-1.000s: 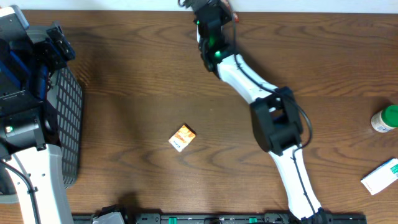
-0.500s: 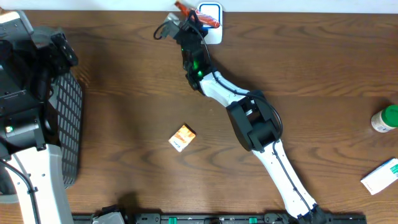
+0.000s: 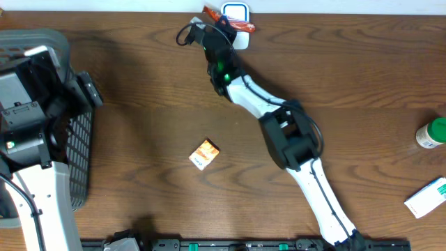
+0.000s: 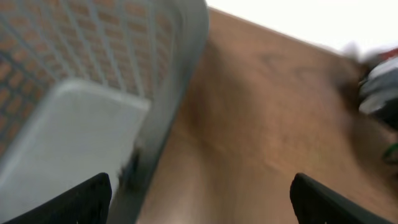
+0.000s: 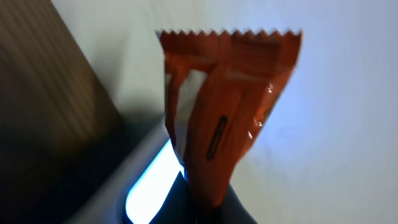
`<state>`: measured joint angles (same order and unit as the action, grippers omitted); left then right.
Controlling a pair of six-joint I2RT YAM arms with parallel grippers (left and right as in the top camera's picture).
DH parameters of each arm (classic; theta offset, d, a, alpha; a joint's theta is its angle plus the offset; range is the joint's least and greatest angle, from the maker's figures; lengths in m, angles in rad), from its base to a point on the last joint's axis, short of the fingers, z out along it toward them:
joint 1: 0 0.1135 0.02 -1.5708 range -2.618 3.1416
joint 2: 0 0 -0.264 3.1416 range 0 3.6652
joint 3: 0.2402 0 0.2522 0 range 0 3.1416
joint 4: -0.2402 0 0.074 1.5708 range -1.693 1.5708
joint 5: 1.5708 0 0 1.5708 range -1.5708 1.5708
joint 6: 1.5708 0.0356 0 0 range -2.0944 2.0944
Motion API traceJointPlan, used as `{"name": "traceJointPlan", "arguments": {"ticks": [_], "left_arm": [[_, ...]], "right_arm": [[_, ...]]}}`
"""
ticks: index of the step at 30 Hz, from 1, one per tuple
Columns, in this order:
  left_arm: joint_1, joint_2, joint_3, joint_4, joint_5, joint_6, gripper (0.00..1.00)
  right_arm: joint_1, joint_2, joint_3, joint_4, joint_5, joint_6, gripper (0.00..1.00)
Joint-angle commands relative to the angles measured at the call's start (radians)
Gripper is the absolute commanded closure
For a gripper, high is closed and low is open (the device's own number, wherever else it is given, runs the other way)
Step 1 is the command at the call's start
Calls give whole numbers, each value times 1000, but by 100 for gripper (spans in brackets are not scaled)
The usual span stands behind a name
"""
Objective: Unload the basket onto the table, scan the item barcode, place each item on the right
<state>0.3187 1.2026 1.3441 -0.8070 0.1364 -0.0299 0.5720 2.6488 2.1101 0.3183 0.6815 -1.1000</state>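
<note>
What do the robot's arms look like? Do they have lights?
Both arms are white tubes joined by chunky black joints. The right arm has a green light near its wrist and a black cable beside it. The left arm has a tiny green light too. The left gripper has black fingers.

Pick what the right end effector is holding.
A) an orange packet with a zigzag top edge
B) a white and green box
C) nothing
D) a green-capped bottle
A: the right wrist view shows the orange packet pinched in the right end effector, while the bottle and the box sit well away from it.
</note>
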Motion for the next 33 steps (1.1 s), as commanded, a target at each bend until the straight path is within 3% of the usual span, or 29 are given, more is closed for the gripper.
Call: {"name": "traceJointPlan", "arguments": {"ticks": [1,5,7,10,14,19,23,28,29,30,32,33], "left_arm": [[-2,-1,-5,-43,10,-13,9],[-2,-1,-5,-80,10,-13,9],[-2,-1,-5,-79,10,-13,9],[-2,-1,-5,-79,10,-13,9],[-2,-1,-5,-79,10,-13,9],[-2,-1,-5,-79,10,-13,9],[-2,-1,-5,-79,10,-13,9],[-2,-1,-5,-56,10,-13,9],[-2,-1,-5,-57,10,-13,9],[-2,-1,-5,-57,10,-13,9],[-2,-1,-5,-60,10,-13,9],[-2,-1,-5,-61,10,-13,9]], "right_arm": [[-19,-247,21,-161,192,152,99],[-86,-404,21,-480,294,340,99],[-140,-477,21,-726,320,530,99],[-244,-537,21,-1075,299,837,99],[-427,-547,18,-1406,156,1107,99],[-687,-537,-31,-1534,-46,1273,99],[-833,-537,-94,-1527,-164,1279,99],[-938,-537,-224,-1471,-116,1250,99],[-954,-537,-249,-1460,-104,1248,94],[-970,-537,-269,-1450,-103,1244,84],[-1004,-537,-278,-1431,-134,1241,37],[-1015,-540,-274,-1429,-166,1234,1]]}}
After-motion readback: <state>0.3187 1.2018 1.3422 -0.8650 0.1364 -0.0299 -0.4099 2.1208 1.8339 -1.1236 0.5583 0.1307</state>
